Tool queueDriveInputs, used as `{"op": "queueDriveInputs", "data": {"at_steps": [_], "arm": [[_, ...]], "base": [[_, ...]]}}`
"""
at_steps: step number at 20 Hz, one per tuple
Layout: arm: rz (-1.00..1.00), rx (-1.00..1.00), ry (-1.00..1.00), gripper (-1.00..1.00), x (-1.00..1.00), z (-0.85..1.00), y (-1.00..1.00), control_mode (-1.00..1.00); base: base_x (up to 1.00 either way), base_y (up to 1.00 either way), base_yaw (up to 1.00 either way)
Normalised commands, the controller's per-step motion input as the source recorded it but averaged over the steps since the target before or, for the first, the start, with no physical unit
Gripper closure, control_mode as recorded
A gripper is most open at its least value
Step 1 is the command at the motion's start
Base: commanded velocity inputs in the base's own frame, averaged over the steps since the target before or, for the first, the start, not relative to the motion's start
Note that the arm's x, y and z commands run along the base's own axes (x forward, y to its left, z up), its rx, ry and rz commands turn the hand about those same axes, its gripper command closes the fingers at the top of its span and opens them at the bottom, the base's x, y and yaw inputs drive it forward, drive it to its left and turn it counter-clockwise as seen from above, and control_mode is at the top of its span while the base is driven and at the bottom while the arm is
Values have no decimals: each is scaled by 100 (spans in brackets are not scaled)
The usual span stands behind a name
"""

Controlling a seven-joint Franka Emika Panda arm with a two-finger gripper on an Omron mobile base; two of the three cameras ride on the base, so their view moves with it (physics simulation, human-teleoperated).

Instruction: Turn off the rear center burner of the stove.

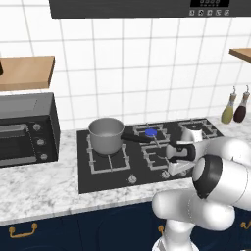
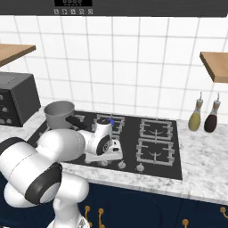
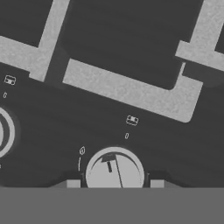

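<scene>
The stove (image 1: 112,174) is a wide black cooktop with wire grates set in the marble counter. Its rear center burner (image 1: 151,132) glows blue behind the grates, and its blue glow (image 2: 111,121) peeks out just past my hand. My gripper (image 1: 171,171) points down at the front knob row, right of one silver knob (image 1: 131,179). In the hand view a round silver knob (image 3: 114,168) sits between my fingertips (image 3: 73,183), and my gripper (image 3: 115,183) is open with a small gap on each side. Another knob (image 3: 3,131) shows at the left edge.
A grey pot (image 1: 105,135) stands on the left rear grate, its dark handle reaching toward the blue burner. A black countertop oven (image 1: 27,130) sits left of the stove. Two bottles (image 2: 205,116) stand on the counter at the right. Wooden shelves and a hood hang above.
</scene>
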Motion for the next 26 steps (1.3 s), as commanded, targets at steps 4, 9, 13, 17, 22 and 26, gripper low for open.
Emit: {"op": "queueDriveInputs", "data": {"at_steps": [4,9,13,17,22,26], "arm": [[-12,0,0,100,-7,0,2,-100],[-27,0,1,100,0,0,0,-100],[-34,0,2,100,0,0,0,-100],[-36,0,0,100,0,-5,0,-100],[-33,0,0,100,0,-5,0,-100],[-27,0,0,100,0,-7,0,-100]], "base": [[0,0,0],[0,0,0],[0,0,0],[0,0,0],[0,0,0],[0,0,0]]}}
